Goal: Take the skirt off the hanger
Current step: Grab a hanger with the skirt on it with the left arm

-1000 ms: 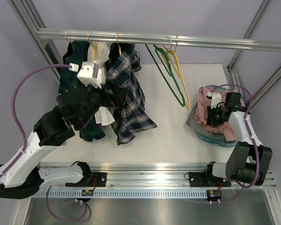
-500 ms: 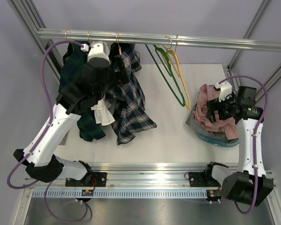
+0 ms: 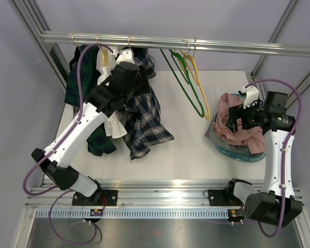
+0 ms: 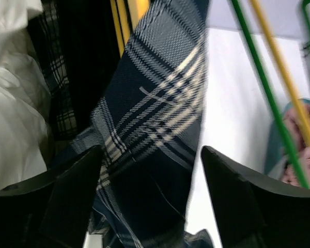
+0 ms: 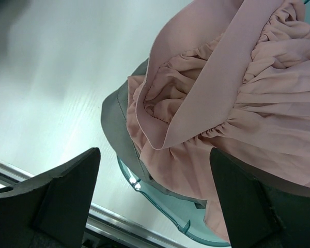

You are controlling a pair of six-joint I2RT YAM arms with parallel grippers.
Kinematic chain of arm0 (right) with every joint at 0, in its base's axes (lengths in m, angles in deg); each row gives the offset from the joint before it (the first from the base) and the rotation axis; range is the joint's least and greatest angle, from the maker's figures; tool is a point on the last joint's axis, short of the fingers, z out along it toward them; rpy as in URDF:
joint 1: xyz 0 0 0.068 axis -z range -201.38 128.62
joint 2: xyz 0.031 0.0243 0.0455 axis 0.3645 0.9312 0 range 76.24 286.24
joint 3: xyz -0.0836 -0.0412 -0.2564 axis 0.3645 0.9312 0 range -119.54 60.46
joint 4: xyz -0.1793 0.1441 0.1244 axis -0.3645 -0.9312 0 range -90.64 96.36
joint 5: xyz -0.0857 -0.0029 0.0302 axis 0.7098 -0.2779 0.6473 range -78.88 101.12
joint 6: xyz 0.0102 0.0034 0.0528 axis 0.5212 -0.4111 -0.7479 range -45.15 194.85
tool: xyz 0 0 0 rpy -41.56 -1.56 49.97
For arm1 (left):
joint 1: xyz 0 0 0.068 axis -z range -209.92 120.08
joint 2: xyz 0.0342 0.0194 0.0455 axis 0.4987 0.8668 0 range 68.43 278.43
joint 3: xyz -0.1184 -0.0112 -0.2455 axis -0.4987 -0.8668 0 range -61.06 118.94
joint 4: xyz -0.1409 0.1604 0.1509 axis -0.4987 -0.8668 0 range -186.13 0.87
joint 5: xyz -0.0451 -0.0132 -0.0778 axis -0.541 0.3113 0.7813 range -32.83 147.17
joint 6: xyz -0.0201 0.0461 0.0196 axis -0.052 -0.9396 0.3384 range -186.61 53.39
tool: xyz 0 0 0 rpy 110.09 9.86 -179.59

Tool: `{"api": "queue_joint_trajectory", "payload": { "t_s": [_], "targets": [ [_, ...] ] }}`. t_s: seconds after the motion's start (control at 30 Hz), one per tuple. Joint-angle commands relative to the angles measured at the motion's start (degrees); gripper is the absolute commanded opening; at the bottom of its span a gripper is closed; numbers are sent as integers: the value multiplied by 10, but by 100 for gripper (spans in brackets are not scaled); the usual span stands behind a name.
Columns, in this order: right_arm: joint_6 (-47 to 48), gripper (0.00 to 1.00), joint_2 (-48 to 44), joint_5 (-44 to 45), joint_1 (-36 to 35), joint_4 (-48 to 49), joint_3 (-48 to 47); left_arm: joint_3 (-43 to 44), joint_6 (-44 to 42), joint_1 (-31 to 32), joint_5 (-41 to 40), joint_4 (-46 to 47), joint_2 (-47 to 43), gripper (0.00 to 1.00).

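Where the rail [image 3: 170,43] crosses the top of the overhead view, the plaid skirt [image 3: 144,111] hangs from a hanger [image 3: 130,50] in the upper left of the frame, its blue checked cloth spilling down onto the white table [image 3: 191,150]. In the left wrist view the same skirt [image 4: 155,139] fills the middle of the frame, running between the two dark fingers [image 4: 72,201] without either one clearly pressing on it. The left gripper [image 3: 128,72] is up among the hanging clothes, its jaws spread apart on either side of the cloth, not clamped. Just left of the skirt hang a white garment [image 3: 112,124] and a dark green one [image 3: 77,82]. Right of them, a green hanger [image 3: 183,82] and a yellow hanger [image 3: 199,82] hang bare from the rail.

At the right of the overhead view, a pink garment [image 3: 232,126] lies heaped in a teal basket [image 3: 237,155]. The right gripper [image 3: 236,120] hovers above that heap with its jaws wide and nothing between them; in the right wrist view the pink garment [image 5: 232,103] lies below the fingers [image 5: 67,191], apart from them.
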Motion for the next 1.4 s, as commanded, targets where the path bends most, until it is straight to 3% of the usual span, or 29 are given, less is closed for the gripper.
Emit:
{"api": "queue_joint_trajectory", "payload": {
  "t_s": [0.0,0.03,0.07,0.17,0.2,0.23,0.27,0.67,1.0,1.37],
  "targets": [
    [-16,94,-5,-31,2,-11,-36,-44,-14,-12,-6,63,-6,71],
    [-18,94,-6,-33,2,-14,-40,-55,-18,-14,-6,77,-9,67],
    [-20,94,-7,-37,2,-15,-46,-73,-26,-17,-5,100,-18,54],
    [-23,94,-10,-43,2,-21,-61,-88,-46,-20,8,129,-29,31],
    [-25,94,-9,-46,2,-23,-64,-92,-51,-20,16,146,-31,13],
    [-27,94,-10,-46,2,-26,-69,-92,-56,-20,22,153,-34,3],
    [-26,94,-10,-46,2,-28,-78,-91,-63,-20,36,165,-41,0],
    [-30,95,-9,-34,2,-58,-211,-32,-122,-20,95,185,-107,0],
    [-26,95,-7,-112,2,-92,-246,-50,-140,-20,131,182,-148,0],
    [-33,95,-7,-151,1,-93,-253,-31,-178,-20,101,220,-142,0]
  ]
}}
